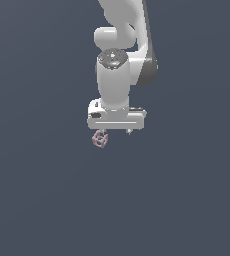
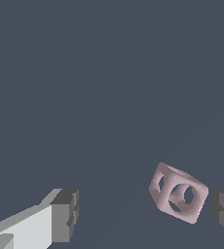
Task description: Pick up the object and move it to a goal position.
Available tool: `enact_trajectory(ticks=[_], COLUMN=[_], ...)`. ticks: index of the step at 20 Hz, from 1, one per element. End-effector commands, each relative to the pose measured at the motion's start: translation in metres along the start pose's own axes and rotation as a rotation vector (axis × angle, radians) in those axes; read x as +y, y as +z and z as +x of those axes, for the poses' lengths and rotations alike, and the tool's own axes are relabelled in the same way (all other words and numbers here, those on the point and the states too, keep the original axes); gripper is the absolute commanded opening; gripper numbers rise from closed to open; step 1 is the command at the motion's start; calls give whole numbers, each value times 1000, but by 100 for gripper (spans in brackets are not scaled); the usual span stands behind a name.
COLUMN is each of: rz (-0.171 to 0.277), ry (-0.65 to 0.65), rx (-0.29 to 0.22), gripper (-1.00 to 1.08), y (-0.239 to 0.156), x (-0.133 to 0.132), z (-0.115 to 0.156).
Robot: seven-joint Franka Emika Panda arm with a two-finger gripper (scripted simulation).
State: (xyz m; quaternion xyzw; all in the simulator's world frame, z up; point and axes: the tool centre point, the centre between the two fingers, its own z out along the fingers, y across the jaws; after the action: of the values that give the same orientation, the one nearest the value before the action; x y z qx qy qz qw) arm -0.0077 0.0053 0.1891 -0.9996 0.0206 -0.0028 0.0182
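Note:
The object (image 1: 100,139) is a tiny pale pink hollow cube with round holes in its faces. In the exterior view it sits tilted just below the white gripper (image 1: 115,132), toward that view's left. In the wrist view the object (image 2: 178,193) lies between the two grey fingertips (image 2: 65,214), much closer to one of them and a small gap away from it. The gripper (image 2: 145,214) is open, with its jaws wide apart, and holds nothing.
The white Franka arm (image 1: 116,75) comes down from the top of the exterior view. The surroundings are a plain dark blue-grey surface (image 1: 187,200) with no other objects in view.

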Motion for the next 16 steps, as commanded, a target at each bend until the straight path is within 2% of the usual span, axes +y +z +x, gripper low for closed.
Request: enact_trajectory(ticks=[1, 8, 16], rz=[0, -5, -22], ry=[6, 85, 264], rx=[-1, -1, 0], gripper=[100, 100, 100], y=[2, 23, 68], x=[2, 20, 61], z=[-1, -12, -42])
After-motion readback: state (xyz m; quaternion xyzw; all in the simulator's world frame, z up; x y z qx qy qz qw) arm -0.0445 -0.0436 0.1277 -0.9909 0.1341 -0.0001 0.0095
